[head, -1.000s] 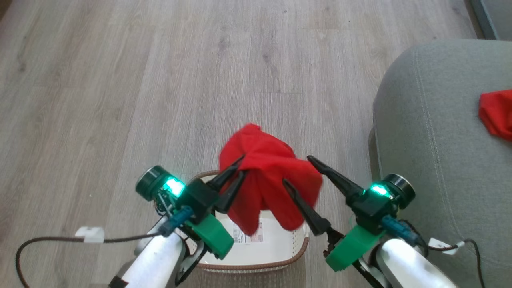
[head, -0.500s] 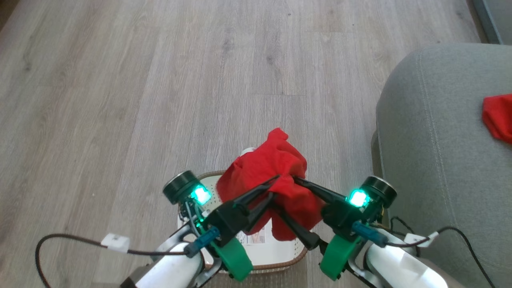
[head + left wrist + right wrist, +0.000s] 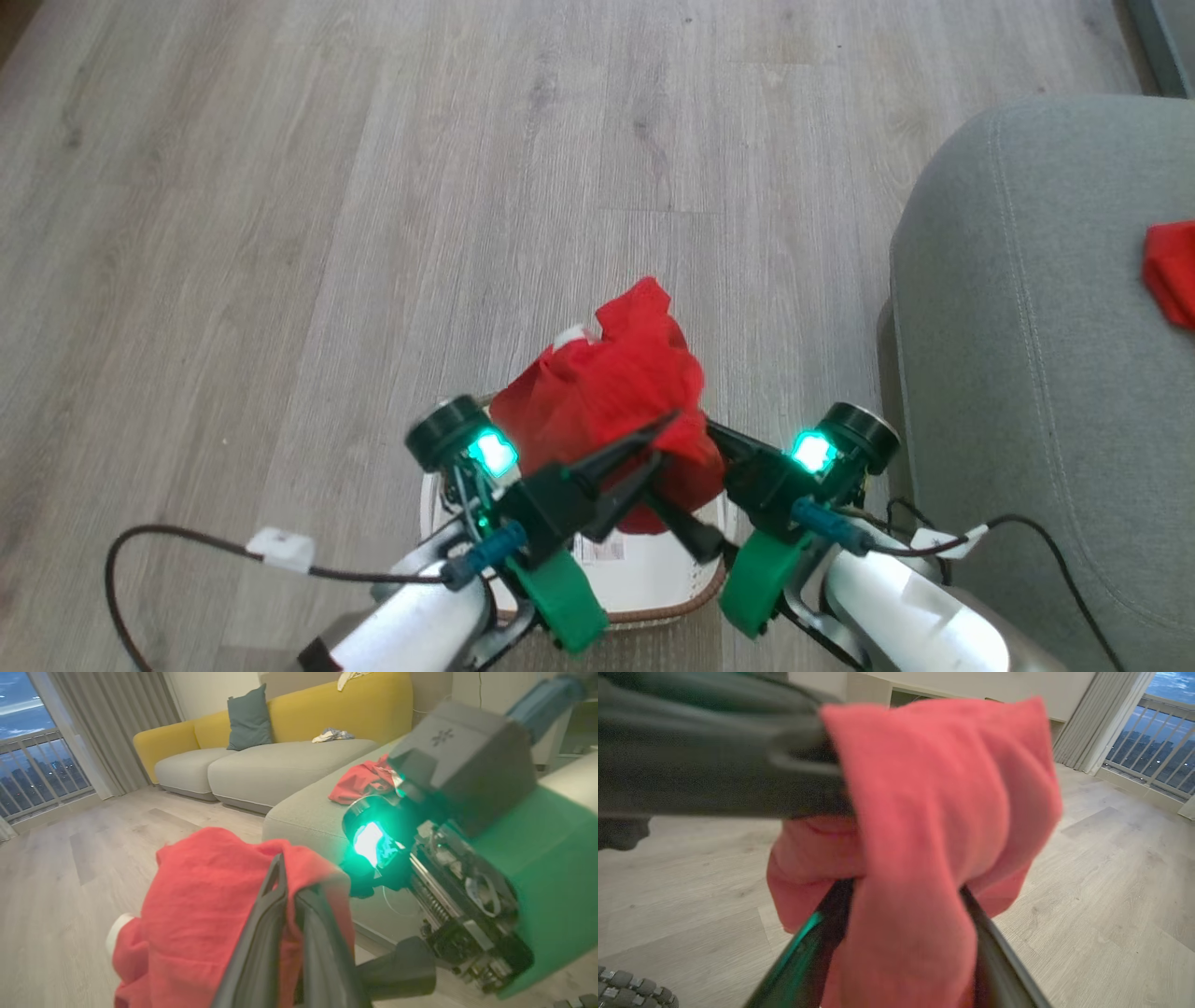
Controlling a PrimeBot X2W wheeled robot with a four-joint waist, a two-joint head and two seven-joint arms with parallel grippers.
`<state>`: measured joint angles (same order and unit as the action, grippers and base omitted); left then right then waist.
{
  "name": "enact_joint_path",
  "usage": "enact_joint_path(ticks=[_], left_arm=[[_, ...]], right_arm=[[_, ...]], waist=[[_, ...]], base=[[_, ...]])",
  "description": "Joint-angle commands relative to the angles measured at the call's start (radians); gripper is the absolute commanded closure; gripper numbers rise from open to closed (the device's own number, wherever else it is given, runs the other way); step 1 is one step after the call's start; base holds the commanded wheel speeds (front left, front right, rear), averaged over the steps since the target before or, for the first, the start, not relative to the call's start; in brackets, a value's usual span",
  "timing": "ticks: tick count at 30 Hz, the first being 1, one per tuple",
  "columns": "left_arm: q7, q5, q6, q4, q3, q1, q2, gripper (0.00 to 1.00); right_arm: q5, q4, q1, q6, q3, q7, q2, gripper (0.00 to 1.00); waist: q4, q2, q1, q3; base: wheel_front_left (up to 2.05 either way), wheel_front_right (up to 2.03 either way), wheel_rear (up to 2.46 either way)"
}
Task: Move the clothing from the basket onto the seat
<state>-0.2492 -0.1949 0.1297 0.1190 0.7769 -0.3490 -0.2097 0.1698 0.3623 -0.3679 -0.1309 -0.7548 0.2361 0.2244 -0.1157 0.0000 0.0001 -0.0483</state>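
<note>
Left claw (image 3: 661, 443) holds clothing (image 3: 607, 383) lifted over the basket (image 3: 653, 574).

A home living room: a yellow-backed sofa (image 3: 299, 714) with grey seat cushions and a teal pillow (image 3: 249, 718), long curtains (image 3: 107, 728) beside a balcony railing (image 3: 42, 770), wood-plank floor (image 3: 373, 187).

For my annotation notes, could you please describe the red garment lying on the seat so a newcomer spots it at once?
Find the grey-green seat on the right of the head view. At that view's right edge a crumpled red garment lies on it. Unlike the other red garment, held over the basket by the left end effector, nothing touches it.
</note>
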Motion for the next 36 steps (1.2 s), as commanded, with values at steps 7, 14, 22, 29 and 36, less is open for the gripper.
enact_joint_path(ticks=[7, 14, 22, 29, 36], left_arm=[[-0.013, 0.003, 0.001, -0.020, -0.062, -0.020, 0.006, 1.00], [-0.013, 0.013, 0.001, -0.025, -0.098, -0.006, 0.017, 0.03], [-0.013, 0.021, 0.001, -0.019, -0.160, 0.023, 0.033, 0.00], [-0.013, 0.014, 0.001, -0.006, -0.206, 0.070, 0.040, 0.00], [-0.013, -0.006, 0.001, 0.014, -0.175, 0.103, 0.025, 0.00]], right_arm=[[0.014, -0.011, 0.001, 0.000, 0.043, 0.023, -0.049, 1.00], [0.008, -0.056, 0.025, 0.000, 0.090, 0.025, -0.068, 1.00], [-0.004, -0.114, 0.053, 0.000, 0.220, 0.025, -0.076, 1.00], [-0.006, -0.154, 0.098, 0.000, 0.394, 0.026, -0.084, 1.00], [-0.003, -0.192, 0.154, 0.000, 0.571, 0.026, -0.102, 1.00]], waist=[[-0.006, 0.0000, -0.0001, 0.002], [-0.008, 0.0000, -0.0001, 0.005], [-0.004, 0.0000, -0.0001, 0.009], [-0.003, 0.0000, -0.0001, 0.016], [0.000, 0.0000, -0.0001, 0.019]], base=[[0.00, 0.00, 0.00], [0.00, 0.00, 0.00], [0.00, 0.00, 0.00], [0.00, 0.00, 0.00], [0.00, 0.00, 0.00]])
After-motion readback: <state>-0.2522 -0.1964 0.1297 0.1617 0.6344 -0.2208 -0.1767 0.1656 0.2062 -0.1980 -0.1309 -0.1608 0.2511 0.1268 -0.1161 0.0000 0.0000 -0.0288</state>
